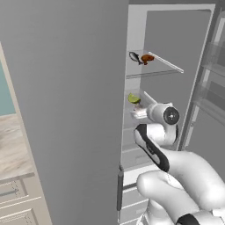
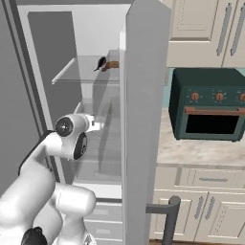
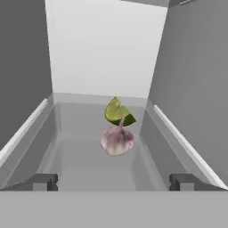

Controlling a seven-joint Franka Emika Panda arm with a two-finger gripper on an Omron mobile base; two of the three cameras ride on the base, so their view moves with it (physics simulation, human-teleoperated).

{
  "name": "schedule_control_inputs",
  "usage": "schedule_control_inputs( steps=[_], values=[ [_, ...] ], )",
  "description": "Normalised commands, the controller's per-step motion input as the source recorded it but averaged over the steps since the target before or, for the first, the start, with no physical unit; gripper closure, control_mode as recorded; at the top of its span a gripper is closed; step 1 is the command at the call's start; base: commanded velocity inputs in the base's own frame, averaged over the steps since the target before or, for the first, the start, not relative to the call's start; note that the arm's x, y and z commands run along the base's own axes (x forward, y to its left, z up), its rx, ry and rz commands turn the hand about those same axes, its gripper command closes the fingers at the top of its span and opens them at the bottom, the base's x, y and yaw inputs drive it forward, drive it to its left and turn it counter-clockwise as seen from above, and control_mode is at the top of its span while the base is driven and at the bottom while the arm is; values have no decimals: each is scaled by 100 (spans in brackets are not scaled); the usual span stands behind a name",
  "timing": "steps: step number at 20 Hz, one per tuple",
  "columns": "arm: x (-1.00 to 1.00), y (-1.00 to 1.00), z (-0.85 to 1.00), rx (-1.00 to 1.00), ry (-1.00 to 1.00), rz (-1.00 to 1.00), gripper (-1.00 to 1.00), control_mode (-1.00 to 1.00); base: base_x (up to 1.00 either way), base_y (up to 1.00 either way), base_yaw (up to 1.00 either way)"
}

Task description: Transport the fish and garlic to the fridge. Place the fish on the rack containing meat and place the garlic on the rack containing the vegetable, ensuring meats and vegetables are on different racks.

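- the fridge stands open, its grey door edge-on in the right base view; everything below is placed relative to the fridge
- on the fridge's higher glass shelf, the rack containing meat, the fish lies just beside the meat; the two look close enough to touch, though i cannot tell for sure; in the right base view the fish sits left of the meat, partly cut off by the door
- one level down in the fridge, the vegetable rests on the lower shelf; in the hand view the vegetable is a yellow-green wedge toward the fridge's back wall
- the garlic lies on that same lower shelf, right in front of the vegetable and seemingly touching it; its stem points up at the wedge
- the gripper reaches into the fridge at the lower shelf's level; its fingers are spread wide, one at each side of the hand view, and nothing sits between them; the garlic lies apart, farther into the fridge
- the white arm leans in through the fridge opening
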Motion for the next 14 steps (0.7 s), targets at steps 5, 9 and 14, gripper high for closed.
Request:
schedule_control_inputs(
  steps=[5, 9, 14],
  values=[
    [-60, 1, 94, 0, 0, 0, -100, -100, 0, 0, 0],
    [-51, 0, 69, 0, 0, -3, -100, -100, 0, 0, 0],
    [-71, 0, 58, 0, 1, -7, -100, -100, 0, 0, 0]
  ],
)
